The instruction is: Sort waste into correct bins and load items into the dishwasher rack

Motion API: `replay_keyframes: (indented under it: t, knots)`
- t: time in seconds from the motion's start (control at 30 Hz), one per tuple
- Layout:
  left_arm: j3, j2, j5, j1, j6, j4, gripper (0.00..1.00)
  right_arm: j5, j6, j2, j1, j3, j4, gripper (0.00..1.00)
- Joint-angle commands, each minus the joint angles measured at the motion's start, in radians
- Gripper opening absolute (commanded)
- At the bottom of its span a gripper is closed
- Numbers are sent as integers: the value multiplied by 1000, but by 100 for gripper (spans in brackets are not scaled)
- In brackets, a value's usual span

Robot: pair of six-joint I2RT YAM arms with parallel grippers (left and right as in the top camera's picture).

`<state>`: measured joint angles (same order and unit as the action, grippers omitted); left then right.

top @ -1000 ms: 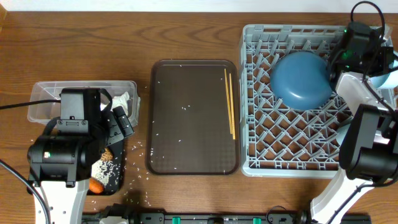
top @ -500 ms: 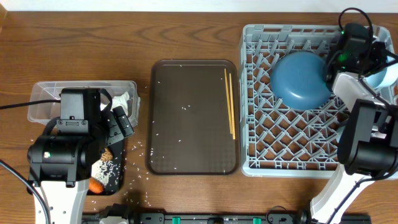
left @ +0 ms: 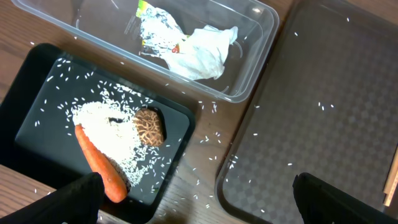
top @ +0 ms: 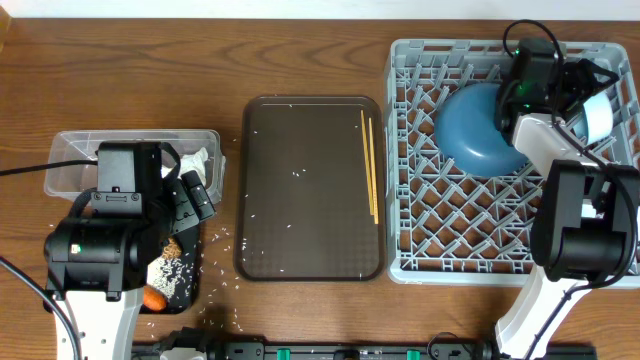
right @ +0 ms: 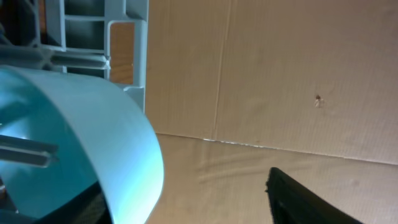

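The grey dishwasher rack holds a large round blue bowl, dome-up. A small light-blue cup lies on its side at the rack's right edge. My right gripper is open beside it. In the right wrist view the cup's wall is next to the left finger, and the right gripper's jaws stand apart. Two chopsticks lie on the brown tray. My left gripper hangs open and empty over the black tray, which holds rice, a carrot and a brown lump.
The clear tub behind the black tray holds crumpled white paper and a wrapper. The dark-brown serving tray in the middle carries scattered rice grains. Loose grains also lie on the wood between the trays. The left arm covers part of both bins.
The right arm swung left along the rack's back edge and its jaws opened. The light-blue cup shifted left with it. The left arm has not moved.
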<state>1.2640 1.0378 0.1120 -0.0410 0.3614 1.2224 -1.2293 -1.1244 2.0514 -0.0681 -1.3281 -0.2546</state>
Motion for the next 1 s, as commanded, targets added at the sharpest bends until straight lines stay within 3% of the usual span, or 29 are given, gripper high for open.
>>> replay_keyframes:
  t: [0.0, 0.1, 0.23, 0.67, 0.97]
  knots:
    - [10, 0, 12, 3, -13, 0, 98, -6, 5, 6, 50, -8, -3, 70]
    - [10, 0, 12, 3, -13, 0, 98, 30, 24, 6, 84, -8, -2, 82]
    - [10, 0, 12, 3, -13, 0, 98, 35, 84, 6, 129, -8, -1, 90]
    - [10, 0, 12, 3, -13, 0, 98, 38, 186, -69, 326, -13, -7, 96]
    - [10, 0, 12, 3, -13, 0, 98, 14, 306, -156, 631, -13, 57, 99]
